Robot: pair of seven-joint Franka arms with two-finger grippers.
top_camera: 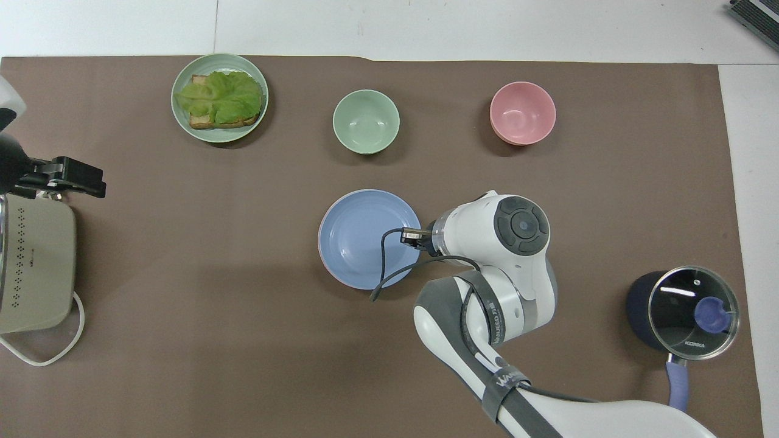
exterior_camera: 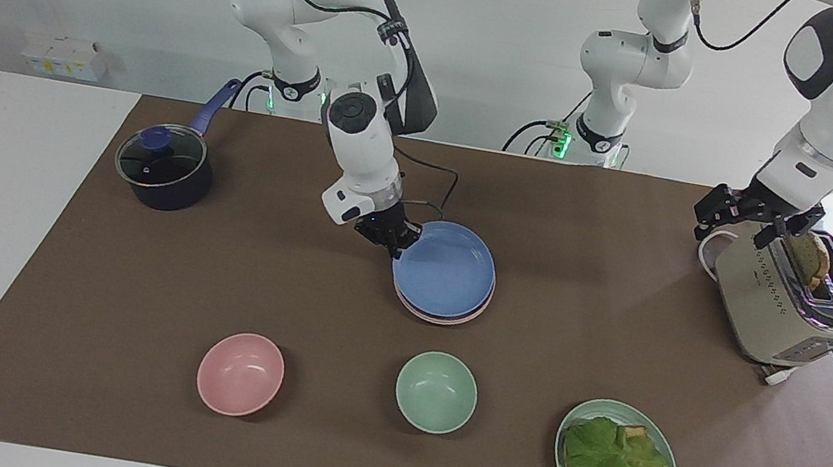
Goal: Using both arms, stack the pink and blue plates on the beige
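Right gripper (exterior_camera: 400,244) clamps the blue plate (exterior_camera: 448,272) on the pink plate (exterior_camera: 445,318); left gripper (exterior_camera: 757,221) hangs wide open over the toaster (exterior_camera: 784,313)

Blue plate (exterior_camera: 446,270) covers the pink plate (exterior_camera: 445,317), leaving only a thin rim; any beige plate beneath cannot be made out. Right gripper (top_camera: 411,236) fingertips are hidden against the blue plate's edge. Left gripper (top_camera: 67,177) and toaster (top_camera: 33,267) are cut by the overhead view's edge.

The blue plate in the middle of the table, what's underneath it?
Under the blue plate a pink plate shows only as a thin rim. Any beige plate below is not clearly visible. The right gripper is shut on the blue plate's rim.
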